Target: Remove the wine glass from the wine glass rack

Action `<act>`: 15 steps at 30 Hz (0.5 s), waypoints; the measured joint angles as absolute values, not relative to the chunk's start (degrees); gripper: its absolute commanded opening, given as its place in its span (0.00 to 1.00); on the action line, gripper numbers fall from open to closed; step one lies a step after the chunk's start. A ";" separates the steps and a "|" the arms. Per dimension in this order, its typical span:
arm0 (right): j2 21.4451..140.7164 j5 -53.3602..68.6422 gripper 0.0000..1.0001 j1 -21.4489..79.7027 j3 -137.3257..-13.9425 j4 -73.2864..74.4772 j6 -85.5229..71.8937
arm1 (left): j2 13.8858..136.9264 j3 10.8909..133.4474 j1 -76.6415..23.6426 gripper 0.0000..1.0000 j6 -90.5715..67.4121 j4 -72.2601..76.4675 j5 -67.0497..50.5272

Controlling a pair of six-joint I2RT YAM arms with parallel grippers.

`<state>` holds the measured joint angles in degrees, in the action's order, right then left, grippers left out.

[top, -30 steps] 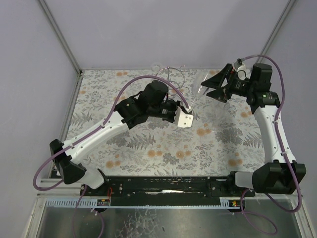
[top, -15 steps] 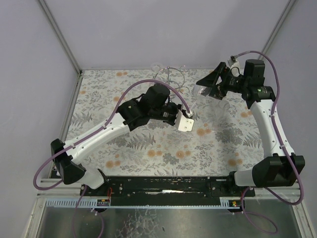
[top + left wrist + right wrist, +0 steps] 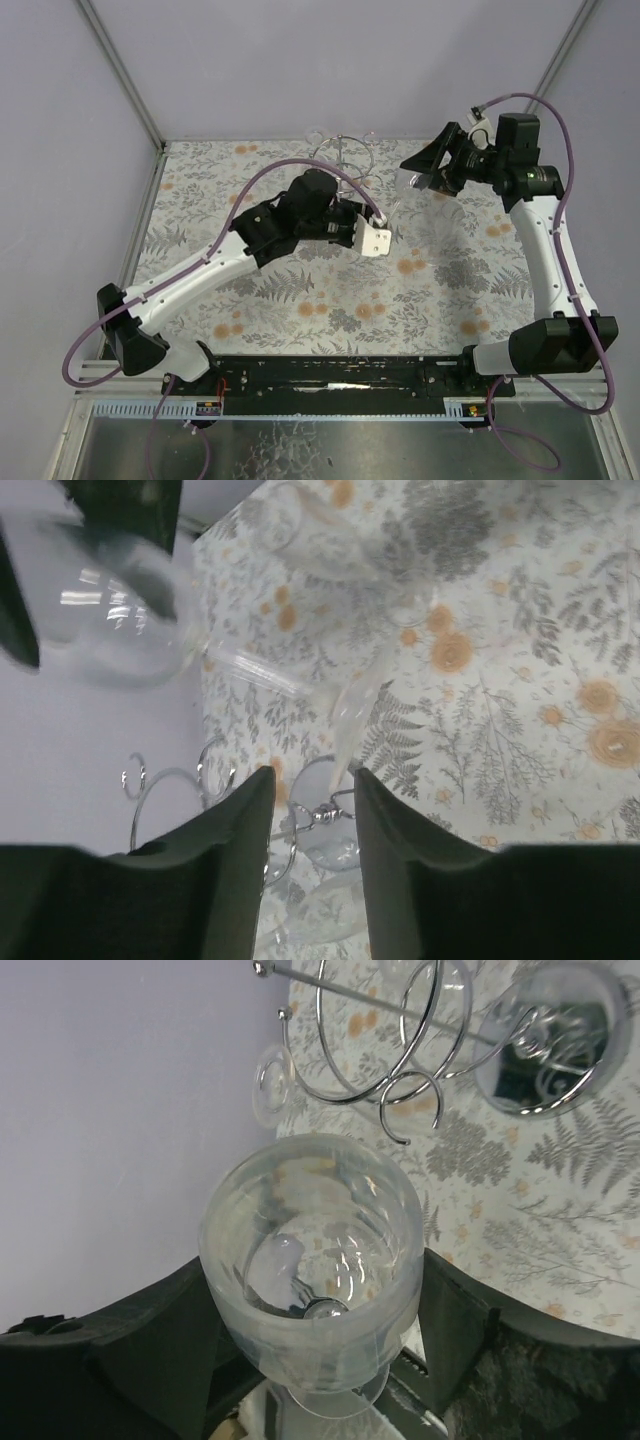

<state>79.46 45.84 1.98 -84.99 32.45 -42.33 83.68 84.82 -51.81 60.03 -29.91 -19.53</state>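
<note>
We see the flowery bench (image 3: 300, 290) first; the wine glass rack (image 3: 345, 152) stands at its far edge, top middle of the overhead view; the wine glass (image 3: 310, 1230) is off the rack, up in the air just right of it in that view, lying on its side; its stem points toward the left pincer (image 3: 312, 785); its bowl sits inside the right pincer (image 3: 425, 172), so the right arm is nearer; the right fingers (image 3: 150, 1330) seem to press both sides of the bowl; the left pincer is spread a little and holds nothing.
</note>
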 measured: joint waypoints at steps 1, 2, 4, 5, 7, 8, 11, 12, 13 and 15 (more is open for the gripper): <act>79.46 44.56 0.31 1.98 -86.19 33.58 -41.39 | 83.59 84.82 -51.44 0.49 58.46 -28.73 -18.63; 79.44 42.74 0.30 1.96 -87.90 34.81 -39.99 | 83.57 84.95 -50.57 0.53 56.40 -27.73 -18.06; 78.91 40.36 0.29 1.96 -89.73 35.59 -38.06 | 83.64 85.91 -47.48 0.59 51.35 -26.79 -16.93; 78.46 39.03 0.28 1.96 -90.39 35.97 -37.08 | 83.68 86.59 -45.89 0.62 49.25 -26.59 -16.45; 77.41 36.67 0.28 2.02 -91.20 36.93 -35.38 | 83.90 89.06 -41.25 0.66 42.48 -26.22 -15.44; 76.75 35.24 0.29 2.26 -91.37 37.30 -34.33 | 84.03 90.21 -39.22 0.68 39.35 -26.09 -15.22; 75.48 30.48 0.29 4.27 -92.07 38.39 -31.48 | 85.03 95.44 -31.29 0.72 26.94 -25.56 -15.46; 75.29 28.82 0.29 5.76 -92.42 38.39 -30.57 | 85.38 97.06 -28.77 0.74 22.94 -25.47 -15.77; 75.24 27.55 0.29 7.14 -92.66 38.37 -29.78 | 85.67 98.17 -26.68 0.77 19.75 -25.45 -16.27; 75.16 23.81 0.29 11.20 -92.92 38.24 -28.14 | 86.48 100.51 -22.13 0.86 12.84 -25.52 -17.63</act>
